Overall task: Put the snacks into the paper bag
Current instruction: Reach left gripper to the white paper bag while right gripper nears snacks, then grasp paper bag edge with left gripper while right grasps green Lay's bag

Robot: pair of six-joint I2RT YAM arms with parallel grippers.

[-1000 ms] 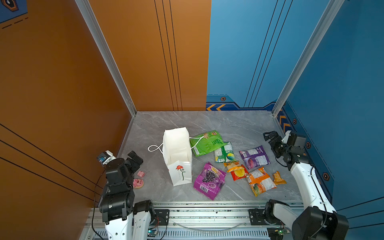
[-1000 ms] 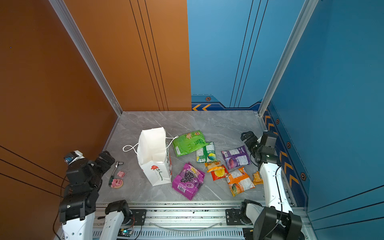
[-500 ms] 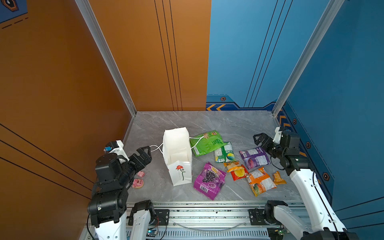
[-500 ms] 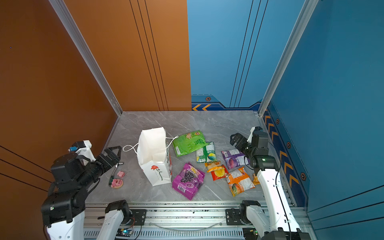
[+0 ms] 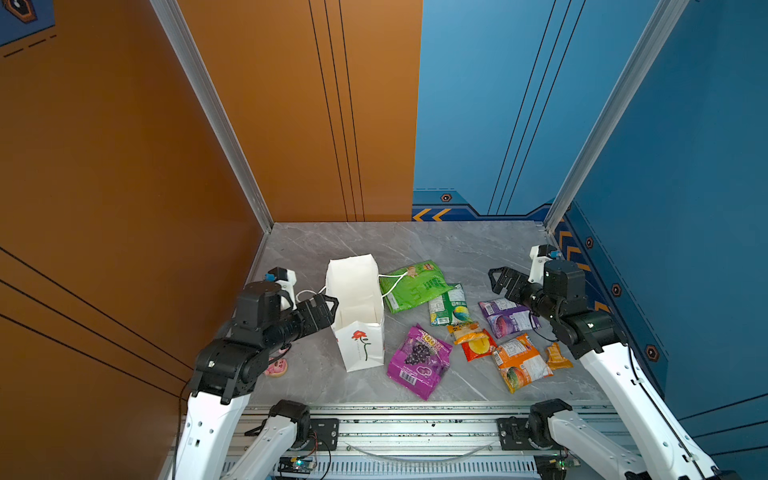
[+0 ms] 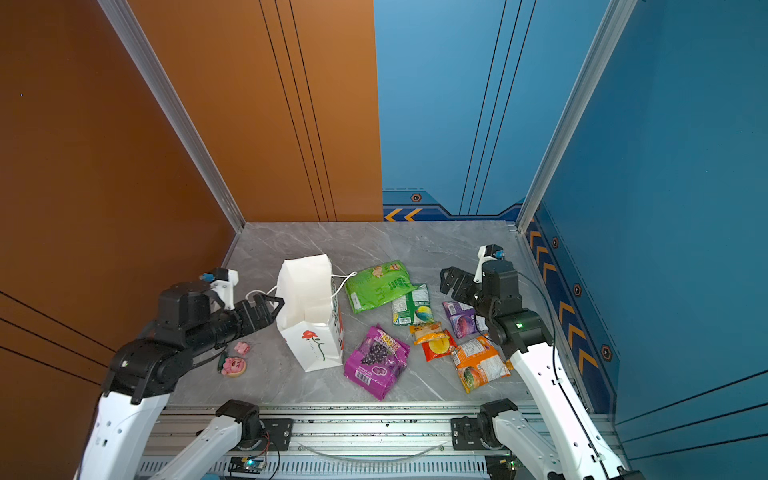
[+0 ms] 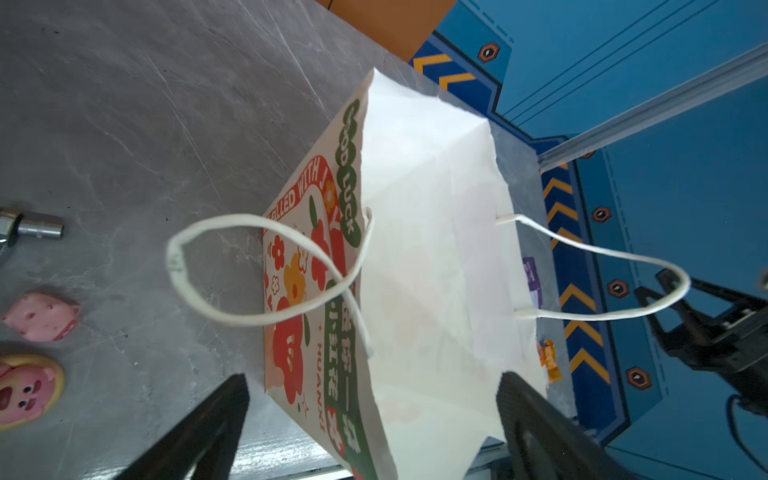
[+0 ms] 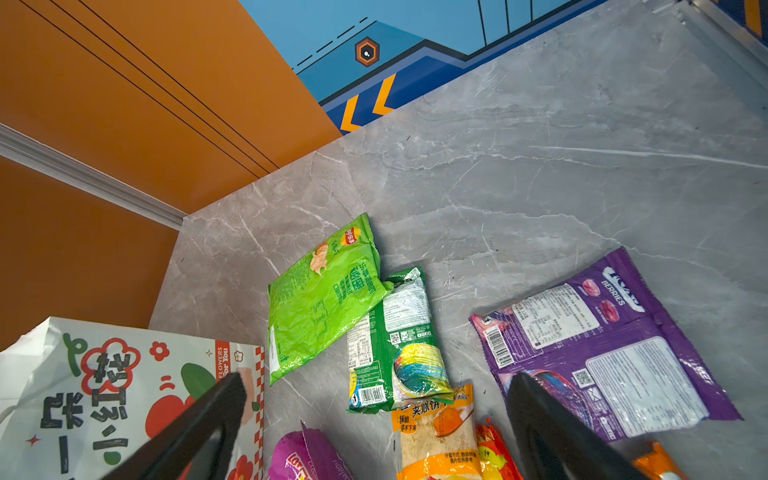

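Note:
The white paper bag (image 5: 355, 305) (image 6: 309, 299) stands upright with its mouth open, a red flower on its front. My left gripper (image 5: 328, 305) (image 7: 372, 380) is open at the bag's left rim, with the printed side wall (image 7: 307, 266) between its fingers. Several snacks lie flat to the right: green (image 5: 415, 284), green-white (image 8: 390, 345), purple with grapes (image 5: 419, 359), purple berries (image 8: 602, 332), red with yellow circle (image 5: 480, 347) and orange (image 5: 519, 361). My right gripper (image 5: 500, 280) (image 8: 374, 382) hangs open and empty above them.
Two small pink round toys (image 6: 233, 365) (image 7: 41, 316) and a metal peg (image 7: 33, 227) lie left of the bag. Orange and blue walls close in the marble table (image 5: 374, 245) on three sides. A metal rail (image 5: 415, 428) runs along the front.
The left arm has risen and reached right, from beside the pink toys to the bag's left rim. The right arm has swung in from the right wall to over the snacks.

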